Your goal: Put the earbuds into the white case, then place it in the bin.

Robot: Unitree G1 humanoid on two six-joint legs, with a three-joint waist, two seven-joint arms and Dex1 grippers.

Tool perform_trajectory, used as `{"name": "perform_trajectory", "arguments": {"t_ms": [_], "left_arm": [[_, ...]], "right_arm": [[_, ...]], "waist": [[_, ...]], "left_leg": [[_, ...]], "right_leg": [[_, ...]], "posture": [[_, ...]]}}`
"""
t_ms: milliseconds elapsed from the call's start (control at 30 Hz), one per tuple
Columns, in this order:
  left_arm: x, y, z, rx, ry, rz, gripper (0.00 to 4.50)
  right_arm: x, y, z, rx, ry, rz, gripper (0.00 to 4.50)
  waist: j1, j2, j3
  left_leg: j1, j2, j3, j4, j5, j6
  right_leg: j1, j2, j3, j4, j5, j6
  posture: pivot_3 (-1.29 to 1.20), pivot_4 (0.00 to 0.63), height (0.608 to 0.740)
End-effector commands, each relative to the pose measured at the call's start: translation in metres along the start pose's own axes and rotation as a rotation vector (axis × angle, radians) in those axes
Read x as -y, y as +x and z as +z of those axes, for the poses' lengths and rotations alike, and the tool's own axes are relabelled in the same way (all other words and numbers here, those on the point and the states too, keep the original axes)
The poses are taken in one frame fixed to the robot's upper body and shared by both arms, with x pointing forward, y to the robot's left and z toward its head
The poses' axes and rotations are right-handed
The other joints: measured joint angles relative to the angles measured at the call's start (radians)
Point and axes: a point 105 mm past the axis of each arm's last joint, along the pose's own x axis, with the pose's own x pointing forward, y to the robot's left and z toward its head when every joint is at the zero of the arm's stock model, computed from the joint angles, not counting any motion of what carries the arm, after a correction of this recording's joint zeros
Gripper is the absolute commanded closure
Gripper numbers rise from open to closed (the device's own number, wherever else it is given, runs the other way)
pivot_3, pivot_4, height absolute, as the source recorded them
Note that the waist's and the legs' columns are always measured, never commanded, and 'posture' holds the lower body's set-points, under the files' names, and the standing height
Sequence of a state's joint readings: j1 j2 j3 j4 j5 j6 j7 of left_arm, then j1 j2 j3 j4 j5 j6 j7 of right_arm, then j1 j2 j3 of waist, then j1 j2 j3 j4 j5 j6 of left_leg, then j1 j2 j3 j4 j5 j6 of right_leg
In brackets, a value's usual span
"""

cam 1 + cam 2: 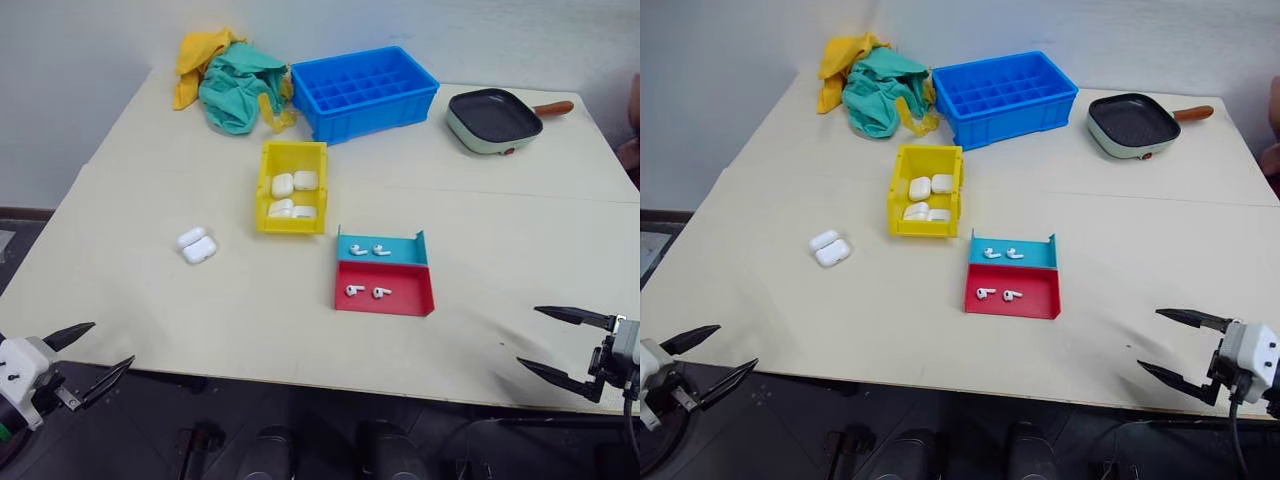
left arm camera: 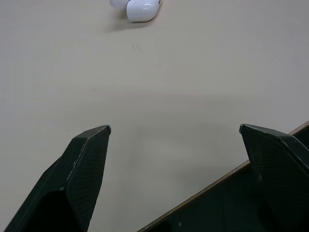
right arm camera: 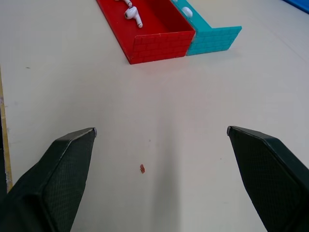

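The white case (image 1: pixel 197 245) lies on the table left of centre with its lid flipped open; its edge also shows in the left wrist view (image 2: pixel 140 8). Two earbuds (image 1: pixel 370 250) lie in the teal half of a small tray (image 1: pixel 405 290), and two more earbuds (image 1: pixel 367 291) in its red half (image 3: pixel 159 43). The yellow bin (image 1: pixel 266 190) stands behind them and holds several white cases. My left gripper (image 1: pixel 112 342) hangs open at the table's front left edge. My right gripper (image 1: pixel 527 336) is open at the front right, to the right of the tray.
A blue gridded crate (image 1: pixel 365 90) stands at the back, with yellow and green cloths (image 1: pixel 235 85) to its left. A small frying pan (image 1: pixel 493 118) sits at the back right. Both grippers are near the table's front edge (image 1: pixel 300 380).
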State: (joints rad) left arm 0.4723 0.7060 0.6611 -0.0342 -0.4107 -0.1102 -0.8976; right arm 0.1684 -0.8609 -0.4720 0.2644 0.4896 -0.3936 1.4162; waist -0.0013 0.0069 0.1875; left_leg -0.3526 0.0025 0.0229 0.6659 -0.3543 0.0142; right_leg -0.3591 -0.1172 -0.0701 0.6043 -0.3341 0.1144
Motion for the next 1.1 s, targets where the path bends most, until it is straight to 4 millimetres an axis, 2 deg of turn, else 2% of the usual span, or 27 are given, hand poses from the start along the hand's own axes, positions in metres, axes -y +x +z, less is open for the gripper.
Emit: {"name": "perform_trajectory", "arguments": {"t_ms": [33,167,233,333,400,467,567,633,800,900,1100], "left_arm": [[-0.003,0.000,0.012,0.039,0.037,0.023,0.00],[-0.010,0.000,0.024,0.095,0.012,0.081,0.00],[-0.019,-0.004,0.036,0.174,-0.076,0.153,0.00],[-0.028,-0.015,0.038,0.197,-0.223,0.294,0.00],[-0.038,-0.031,0.023,0.137,-0.316,0.467,0.00],[-0.046,-0.049,0.000,0.055,-0.469,0.658,0.00],[-0.040,-0.067,-0.022,-0.061,-0.573,0.767,0.00],[-0.036,-0.071,-0.024,-0.077,-0.603,0.791,0.00],[-0.021,-0.047,-0.006,-0.140,-0.682,0.725,0.00],[-0.017,-0.023,0.021,-0.064,-0.734,0.714,0.00],[-0.015,0.045,0.081,0.069,-0.820,0.758,0.00]], "right_arm": [[0.000,0.003,0.001,0.012,-0.011,-0.001,0.04],[0.004,0.015,0.008,0.076,0.022,-0.032,0.04],[0.011,0.028,0.035,0.273,-0.004,-0.081,0.04],[0.012,0.050,0.064,0.426,0.010,-0.066,0.04],[0.005,0.062,0.079,0.519,-0.014,-0.029,0.04],[-0.001,0.070,0.087,0.581,-0.024,0.003,0.04],[-0.003,0.074,0.092,0.658,-0.100,0.005,0.04],[-0.002,0.074,0.091,0.680,-0.121,-0.005,0.04],[0.005,0.078,0.078,0.656,-0.082,-0.018,0.04],[0.010,0.077,0.067,0.632,-0.074,-0.033,0.04],[0.017,0.063,0.042,0.572,-0.057,-0.061,0.04]], "waist": [[-0.001,0.000,0.000],[-0.001,0.000,0.000],[-0.006,0.000,0.000],[-0.020,0.000,0.000],[-0.023,0.000,0.000],[-0.024,0.000,0.000],[-0.024,-0.002,0.000],[-0.022,-0.002,0.000],[0.002,-0.006,-0.001],[0.002,-0.005,-0.001],[0.000,-0.003,-0.002]], "left_leg": [[0.000,0.000,0.000,0.000,0.000,0.000],[0.000,0.000,0.000,0.001,0.000,0.000],[0.000,0.000,0.000,0.001,0.000,0.000],[0.000,0.002,0.000,0.001,0.001,-0.002],[0.001,0.002,-0.001,0.001,0.001,-0.002],[0.001,0.002,-0.001,0.001,0.001,-0.002],[0.000,0.001,-0.002,0.001,0.001,-0.002],[0.000,0.000,-0.001,0.002,0.001,-0.001],[0.000,0.000,-0.004,0.005,0.000,-0.001],[0.000,0.000,-0.006,0.005,0.001,-0.002],[0.000,-0.001,-0.007,0.011,0.001,-0.002]], "right_leg": [[0.000,0.000,0.000,0.000,0.000,0.000],[0.000,0.000,0.000,0.001,0.000,0.000],[0.000,0.000,0.000,0.002,0.000,0.000],[0.000,0.001,0.000,0.003,0.000,0.000],[0.000,0.001,0.000,0.005,0.000,0.000],[0.000,0.001,0.000,0.006,0.000,0.000],[0.000,0.001,-0.001,0.008,0.000,0.000],[0.000,0.001,0.000,0.008,0.000,0.000],[0.001,-0.001,0.000,0.007,0.000,-0.001],[0.002,-0.001,0.000,0.007,-0.001,-0.002],[0.003,0.000,-0.002,0.011,-0.001,-0.002]], "posture": [[0.00,0.150,0.740],[0.00,0.150,0.740],[0.00,0.150,0.740],[0.00,0.150,0.740],[0.00,0.150,0.740],[0.00,0.150,0.740],[0.00,0.150,0.740],[0.00,0.150,0.740],[0.00,0.150,0.740],[0.00,0.150,0.740],[0.00,0.150,0.740]]}}
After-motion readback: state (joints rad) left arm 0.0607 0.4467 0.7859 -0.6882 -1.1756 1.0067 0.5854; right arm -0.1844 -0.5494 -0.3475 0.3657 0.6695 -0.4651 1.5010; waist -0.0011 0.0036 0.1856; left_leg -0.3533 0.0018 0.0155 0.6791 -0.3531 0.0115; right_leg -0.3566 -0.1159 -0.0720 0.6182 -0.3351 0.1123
